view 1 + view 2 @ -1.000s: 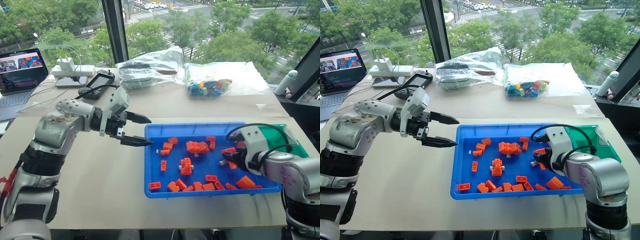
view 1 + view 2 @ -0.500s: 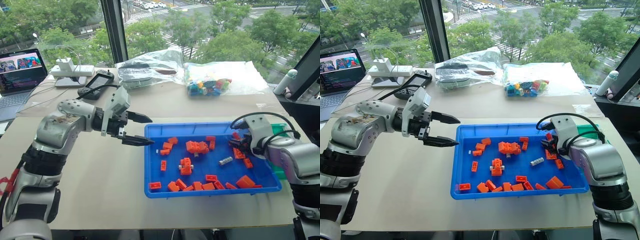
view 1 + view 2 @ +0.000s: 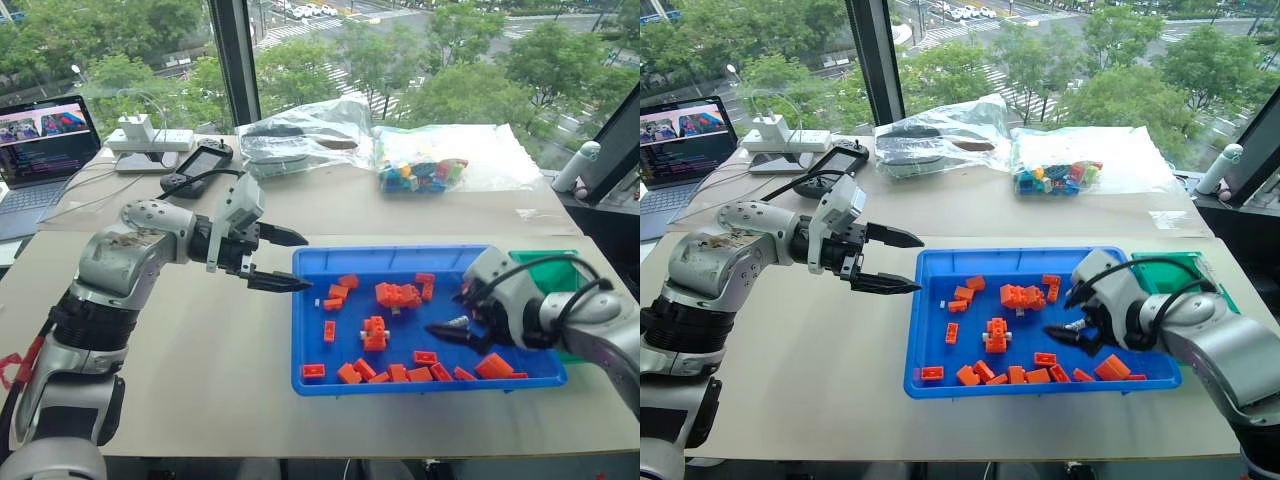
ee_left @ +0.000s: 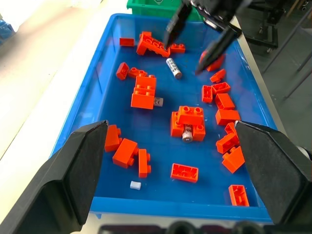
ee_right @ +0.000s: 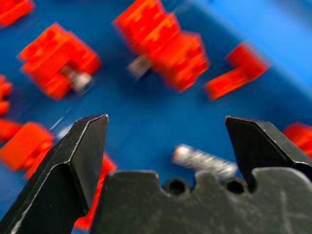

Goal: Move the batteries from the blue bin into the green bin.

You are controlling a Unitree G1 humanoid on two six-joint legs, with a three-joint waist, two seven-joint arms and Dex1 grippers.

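Since the earlier frame the right gripper (image 3: 452, 322) has shifted only a little, still over the right part of the blue bin (image 3: 310, 290), and its jaws have spread wide, holding nothing; a battery (image 4: 173, 68) lies loose on the bin floor just beneath and between its fingers, long axis apparently crosswise to them; other batteries sit among the orange bricks (image 3: 374, 333). The left gripper (image 3: 283, 259), also wide and empty, hovers at the bin's far end above the counter (image 3: 200, 350); the right arm is plainly nearer.
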